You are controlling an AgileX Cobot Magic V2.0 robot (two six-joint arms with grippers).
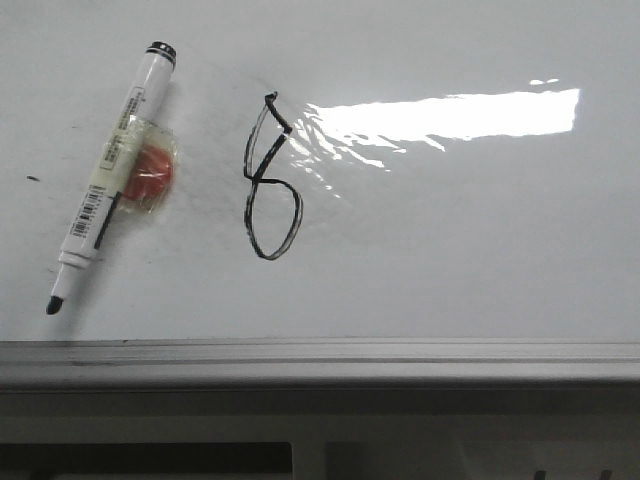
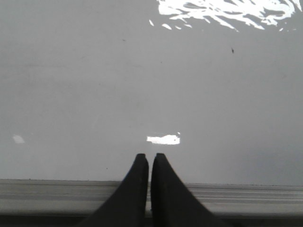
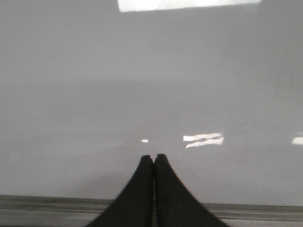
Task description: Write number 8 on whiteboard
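Note:
A thin black hand-drawn number 8 (image 1: 270, 180) stands on the whiteboard (image 1: 460, 260), left of its middle in the front view. A white marker (image 1: 110, 180) with its black tip bare lies slanted to the left of the figure, an orange-red lump (image 1: 150, 175) taped to it. Neither gripper shows in the front view. My left gripper (image 2: 150, 156) is shut and empty over bare board near the grey edge rail (image 2: 47, 196). My right gripper (image 3: 154, 157) is shut and empty over bare board near the rail (image 3: 38, 204).
A bright glare patch (image 1: 450, 115) lies right of the figure. The grey metal rail (image 1: 320, 360) runs along the board's near edge. A small black speck (image 1: 33, 179) sits at the far left.

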